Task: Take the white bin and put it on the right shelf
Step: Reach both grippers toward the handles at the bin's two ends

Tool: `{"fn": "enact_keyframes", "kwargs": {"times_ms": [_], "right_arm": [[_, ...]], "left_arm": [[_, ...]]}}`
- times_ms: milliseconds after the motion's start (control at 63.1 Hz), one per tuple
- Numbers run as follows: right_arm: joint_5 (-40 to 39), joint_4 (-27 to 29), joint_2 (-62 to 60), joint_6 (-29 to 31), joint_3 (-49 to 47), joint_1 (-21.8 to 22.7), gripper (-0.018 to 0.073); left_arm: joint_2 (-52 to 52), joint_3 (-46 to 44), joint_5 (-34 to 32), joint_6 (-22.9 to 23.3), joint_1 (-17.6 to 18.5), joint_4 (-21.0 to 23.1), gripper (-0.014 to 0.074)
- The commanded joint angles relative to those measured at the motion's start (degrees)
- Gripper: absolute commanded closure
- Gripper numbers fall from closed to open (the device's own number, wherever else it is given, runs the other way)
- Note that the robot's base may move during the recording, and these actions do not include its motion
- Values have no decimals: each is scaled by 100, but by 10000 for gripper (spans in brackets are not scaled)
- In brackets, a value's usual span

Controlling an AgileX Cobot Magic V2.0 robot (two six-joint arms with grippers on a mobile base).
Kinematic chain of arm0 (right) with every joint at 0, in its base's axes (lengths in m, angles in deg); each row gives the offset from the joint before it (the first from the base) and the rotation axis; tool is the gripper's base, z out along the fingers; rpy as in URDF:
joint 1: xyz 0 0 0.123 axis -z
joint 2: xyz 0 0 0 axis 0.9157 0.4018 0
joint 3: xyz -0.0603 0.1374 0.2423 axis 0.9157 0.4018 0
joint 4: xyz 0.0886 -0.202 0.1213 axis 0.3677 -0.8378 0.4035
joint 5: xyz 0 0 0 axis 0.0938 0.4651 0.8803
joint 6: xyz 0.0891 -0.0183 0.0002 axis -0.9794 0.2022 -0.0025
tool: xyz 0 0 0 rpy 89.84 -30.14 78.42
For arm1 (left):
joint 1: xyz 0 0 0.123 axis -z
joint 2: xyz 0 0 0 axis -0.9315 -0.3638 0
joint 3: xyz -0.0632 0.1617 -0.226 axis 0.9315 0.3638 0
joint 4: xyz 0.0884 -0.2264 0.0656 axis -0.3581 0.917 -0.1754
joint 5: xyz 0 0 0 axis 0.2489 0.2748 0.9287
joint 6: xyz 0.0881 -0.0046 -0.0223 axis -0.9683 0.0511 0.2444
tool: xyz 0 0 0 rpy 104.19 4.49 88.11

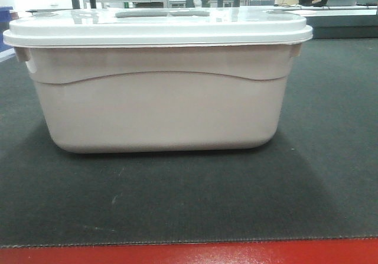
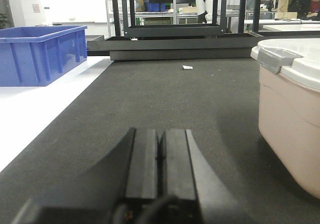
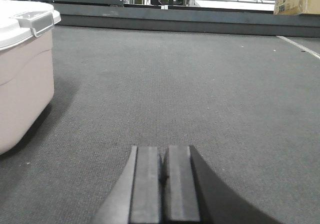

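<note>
- Pinkish-beige white bin sits centre on dark mat, lid on.
- L gripper left of bin, R gripper right; both jaws together, empty.
- Risk: smooth walls, uneven squeeze, so bin may slip/tilt.

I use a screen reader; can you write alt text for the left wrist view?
The white bin, lid on, stands at the right edge on a dark mat. The left gripper, shut and empty, lies low in the foreground, apart from it; a blue crate sits upper left.
</note>
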Motion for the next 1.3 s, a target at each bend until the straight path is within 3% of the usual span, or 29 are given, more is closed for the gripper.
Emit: {"fn": "enact_keyframes", "kwargs": {"times_ms": [0,872,1126,1284], "right_arm": [[-471,1,-35,16,-22,32,491],[-582,-63,-35,16,-22,32,491],[-707,-43,-35,9,-35,32,491],[-853,65,-22,9,-537,32,491]], "left_arm": [[-12,100,-478,19,-4,0,714],[-12,100,-792,19,-4,61,714],[-12,100,-951,19,-4,1352,713],[-12,-242,-1087,19,-4,1553,714]]}}
